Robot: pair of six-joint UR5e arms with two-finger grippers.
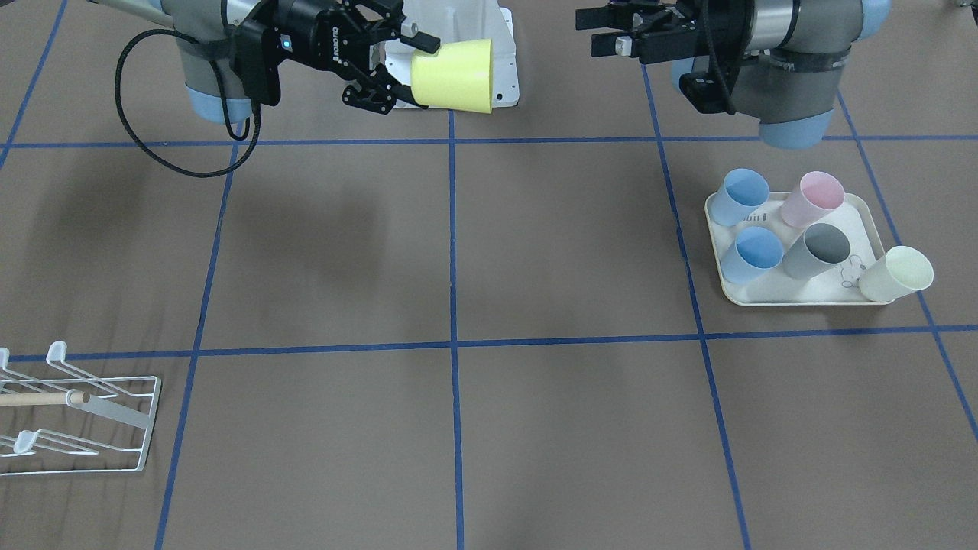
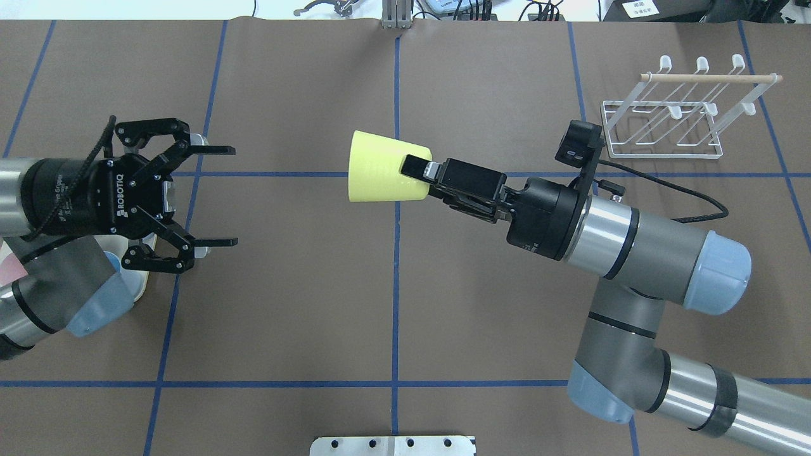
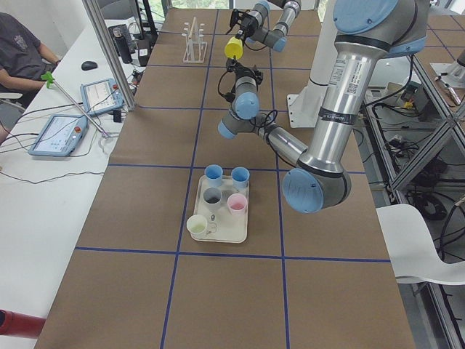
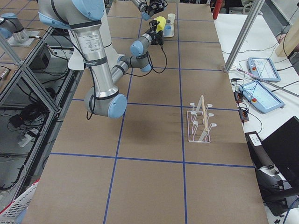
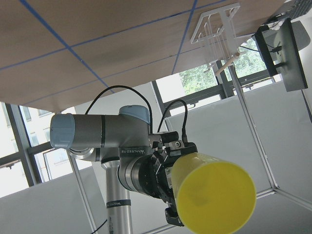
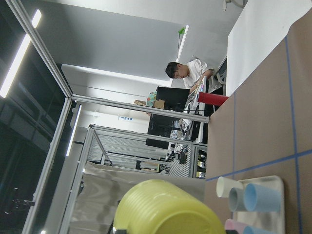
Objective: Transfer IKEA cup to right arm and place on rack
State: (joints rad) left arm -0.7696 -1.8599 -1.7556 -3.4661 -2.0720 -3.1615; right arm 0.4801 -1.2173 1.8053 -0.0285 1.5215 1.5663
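My right gripper point(image 2: 415, 171) is shut on a yellow cup point(image 2: 386, 168) and holds it on its side in the air over the table's middle, gripped at the narrow base, wide end toward the left arm. In the front view, the cup point(image 1: 452, 75) sits in that gripper point(image 1: 416, 72). My left gripper point(image 2: 232, 196) is open and empty, well apart from the cup, fingers pointing at it; it also shows in the front view point(image 1: 588, 30). The white wire rack point(image 2: 662, 149) with a wooden dowel stands on the far right, empty point(image 1: 114, 412).
A cream tray point(image 1: 802, 294) on the left arm's side holds two blue cups point(image 1: 745, 195), a pink cup point(image 1: 817, 197) and a grey cup point(image 1: 819, 248); a pale cup point(image 1: 898, 273) leans over its corner. A white base plate point(image 1: 500, 46) lies at the table's near edge, between the arms.
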